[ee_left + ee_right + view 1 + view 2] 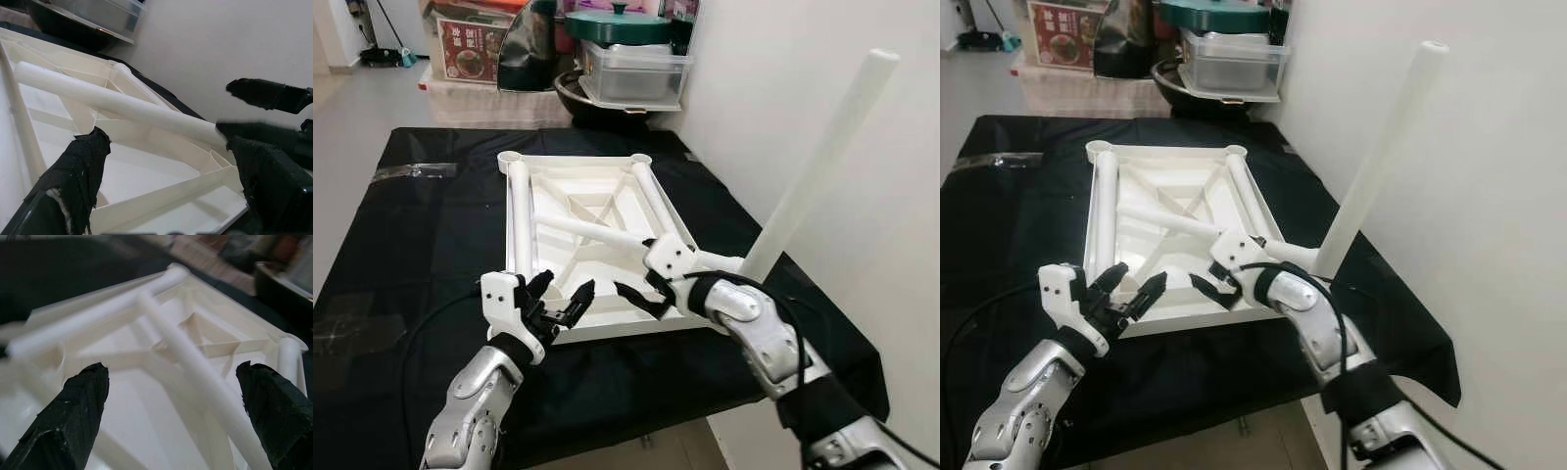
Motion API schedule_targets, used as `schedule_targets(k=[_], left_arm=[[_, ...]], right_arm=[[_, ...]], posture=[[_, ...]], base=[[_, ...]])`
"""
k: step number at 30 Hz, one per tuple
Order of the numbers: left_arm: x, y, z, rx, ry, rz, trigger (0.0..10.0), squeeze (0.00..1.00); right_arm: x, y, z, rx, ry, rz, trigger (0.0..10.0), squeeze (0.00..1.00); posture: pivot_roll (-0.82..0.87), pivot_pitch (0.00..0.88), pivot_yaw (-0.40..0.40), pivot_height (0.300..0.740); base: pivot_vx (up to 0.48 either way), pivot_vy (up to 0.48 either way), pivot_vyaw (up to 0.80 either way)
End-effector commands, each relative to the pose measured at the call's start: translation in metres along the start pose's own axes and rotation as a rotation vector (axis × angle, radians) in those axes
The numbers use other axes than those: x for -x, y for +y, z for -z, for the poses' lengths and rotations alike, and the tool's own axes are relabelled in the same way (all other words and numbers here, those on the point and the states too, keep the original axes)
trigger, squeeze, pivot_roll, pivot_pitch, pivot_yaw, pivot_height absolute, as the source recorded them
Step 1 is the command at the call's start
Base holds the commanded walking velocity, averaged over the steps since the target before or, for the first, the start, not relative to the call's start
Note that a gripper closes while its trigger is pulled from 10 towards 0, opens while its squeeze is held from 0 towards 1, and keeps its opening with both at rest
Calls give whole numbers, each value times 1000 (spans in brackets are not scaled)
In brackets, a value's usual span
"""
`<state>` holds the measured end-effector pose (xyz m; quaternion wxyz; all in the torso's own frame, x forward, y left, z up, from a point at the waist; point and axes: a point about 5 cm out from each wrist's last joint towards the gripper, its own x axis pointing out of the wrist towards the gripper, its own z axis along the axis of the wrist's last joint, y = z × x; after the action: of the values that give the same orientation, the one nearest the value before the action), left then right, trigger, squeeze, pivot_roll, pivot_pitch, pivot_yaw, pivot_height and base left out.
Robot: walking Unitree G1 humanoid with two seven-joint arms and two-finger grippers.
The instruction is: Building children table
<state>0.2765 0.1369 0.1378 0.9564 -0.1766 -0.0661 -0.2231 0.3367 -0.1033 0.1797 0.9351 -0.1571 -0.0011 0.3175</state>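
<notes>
Upright leg (818, 166) beside right arm (773, 343)

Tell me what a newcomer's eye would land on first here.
Probably the white table top lying upside down on the black-covered table, with loose white legs resting in its ribbed underside. One leg already stands up, tilted, at the near right corner by the wall. Both the left gripper and right gripper are open at the near edge.

The upturned tabletop (592, 211) and its loose legs (521, 217) were plain white, on a black cloth (421, 245). Both grippers' fingers (78, 171) were black, on silver arms (769, 343). At the top of the frame, a dark green lid (619, 26) capped a clear box (631, 73).
</notes>
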Motion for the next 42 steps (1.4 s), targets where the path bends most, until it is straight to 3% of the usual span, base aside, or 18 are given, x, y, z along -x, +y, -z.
schedule_targets(k=[1, 2, 4, 7, 13, 16, 27, 31, 34, 35, 42], left_arm=[[2, 0, 0, 3, 1, -5, 10000, 0], [2, 0, 0, 0, 2, -6, 10000, 0], [1, 1, -3, -55, 9, -32, 10000, 0], [2, 2, -7, -107, 6, -77, 10000, 0], [2, 1, -10, -156, -5, -84, 10000, 0], [6, 6, -16, -288, -20, -194, 10000, 0], [12, 5, -27, -293, -47, -219, 10000, 0], [12, 2, -26, -312, -38, -205, 10000, 0], [12, 1, -26, -320, -37, -201, 10000, 0], [11, 0, -25, -323, -38, -201, 10000, 0], [11, 1, -28, -331, -55, -218, 10000, 0]], right_arm=[[8, -7, 3, -123, -41, 90, 10000, 0], [10, -7, 2, -140, -61, 110, 10000, 0], [13, -4, 6, -274, -72, 183, 10000, 0], [18, 0, 9, -346, -85, 276, 10000, 0], [21, 0, 15, -380, -68, 342, 10000, 0], [29, 9, 19, -407, -76, 322, 10000, 0], [29, 13, 14, -403, -92, 318, 10000, 0], [27, 18, 12, -413, -103, 307, 10000, 0], [26, 19, 10, -377, -98, 296, 10000, 0], [26, 19, 9, -325, -96, 291, 10000, 0], [27, 19, 13, -361, -80, 309, 10000, 0]], posture=[[66, 0, -139, 740], [66, 0, -139, 740], [54, 0, -122, 740], [49, 0, -113, 740], [47, 0, -109, 740], [49, 0, -94, 740], [59, 0, -92, 740], [65, 0, -92, 740], [63, 0, -91, 740], [63, 0, -91, 740], [66, 0, -93, 740]], base=[[0, 0, 0], [0, 0, 0], [0, 0, 0], [0, 0, 0], [0, 0, 0], [0, 0, 0], [0, 0, 0], [0, 463, 0], [0, 469, 494], [0, 0, 800], [0, 0, 229]])
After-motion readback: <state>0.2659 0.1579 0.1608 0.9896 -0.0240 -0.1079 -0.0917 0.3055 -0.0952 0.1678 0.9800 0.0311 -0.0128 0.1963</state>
